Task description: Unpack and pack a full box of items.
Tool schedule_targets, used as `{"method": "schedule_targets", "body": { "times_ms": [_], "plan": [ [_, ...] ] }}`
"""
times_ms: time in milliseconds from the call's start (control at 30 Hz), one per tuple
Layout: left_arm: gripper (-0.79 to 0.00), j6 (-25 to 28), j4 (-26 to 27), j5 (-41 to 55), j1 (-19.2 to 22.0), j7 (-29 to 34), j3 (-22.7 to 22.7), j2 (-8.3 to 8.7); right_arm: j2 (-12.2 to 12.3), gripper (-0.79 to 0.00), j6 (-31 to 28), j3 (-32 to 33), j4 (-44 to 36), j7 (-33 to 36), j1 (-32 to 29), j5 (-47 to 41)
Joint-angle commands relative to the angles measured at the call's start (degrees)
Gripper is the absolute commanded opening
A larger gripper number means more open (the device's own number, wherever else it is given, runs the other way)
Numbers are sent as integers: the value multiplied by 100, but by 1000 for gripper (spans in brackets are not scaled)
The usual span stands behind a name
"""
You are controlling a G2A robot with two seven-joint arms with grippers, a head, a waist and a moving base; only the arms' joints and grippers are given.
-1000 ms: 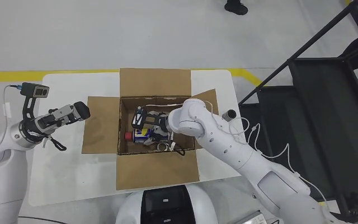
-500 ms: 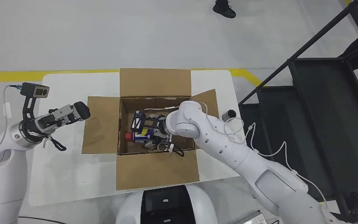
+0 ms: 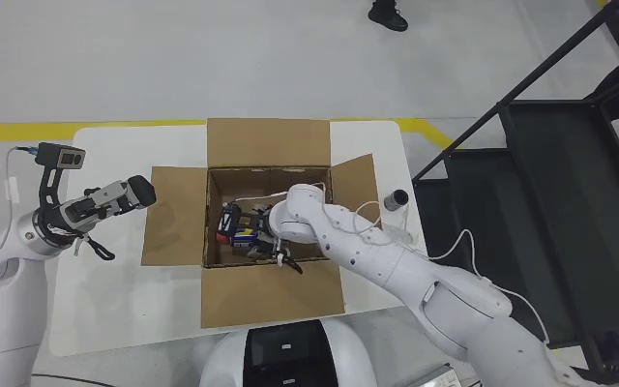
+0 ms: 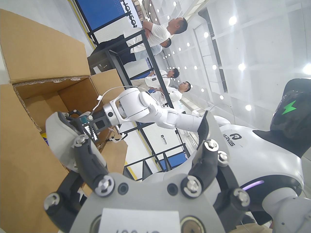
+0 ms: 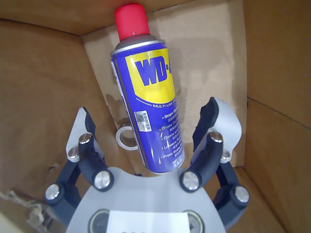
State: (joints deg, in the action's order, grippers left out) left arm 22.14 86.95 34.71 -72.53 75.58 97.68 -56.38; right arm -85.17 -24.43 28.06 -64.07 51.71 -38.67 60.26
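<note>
Two grippers, both open. Left gripper (image 3: pixel 135 192) hangs empty over the table (image 3: pixel 106 290), left of the cardboard box (image 3: pixel 269 142). Right gripper (image 5: pixel 145 112) is inside the box, fingers spread either side of the spray can (image 5: pixel 148 93) lying on the floor, not clamping it; a small white ring (image 5: pixel 125 138) sits just beside the can.

The glossy white, round-jointed right arm (image 3: pixel 406 266) carries a thin white cable (image 4: pixel 107 91) at its wrist. The right gripper (image 5: pixel 147 112) and left gripper (image 4: pixel 131 122) share grey base plates, black linkages, silver screws and white-backed, black-padded fingers (image 5: pixel 227 120).
</note>
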Motion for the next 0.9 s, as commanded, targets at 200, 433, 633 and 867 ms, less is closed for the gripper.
{"method": "schedule_targets", "body": {
  "times_ms": [200, 433, 633, 867],
  "plan": [
    [0, 0, 0, 0, 0, 0, 0, 0, -284, 0, -114, -260, 658, -140, 269, 68],
    [0, 0, 0, 0, 0, 0, 0, 0, -527, -219, -222, -422, 1144, -243, 449, 77],
    [0, 0, 0, 0, 0, 0, 0, 0, -727, -409, -308, -540, 1544, -263, 576, 93],
    [0, 0, 0, 0, 0, 0, 0, 0, -926, -773, -334, -587, 1919, -345, 705, 87]
  ]
}}
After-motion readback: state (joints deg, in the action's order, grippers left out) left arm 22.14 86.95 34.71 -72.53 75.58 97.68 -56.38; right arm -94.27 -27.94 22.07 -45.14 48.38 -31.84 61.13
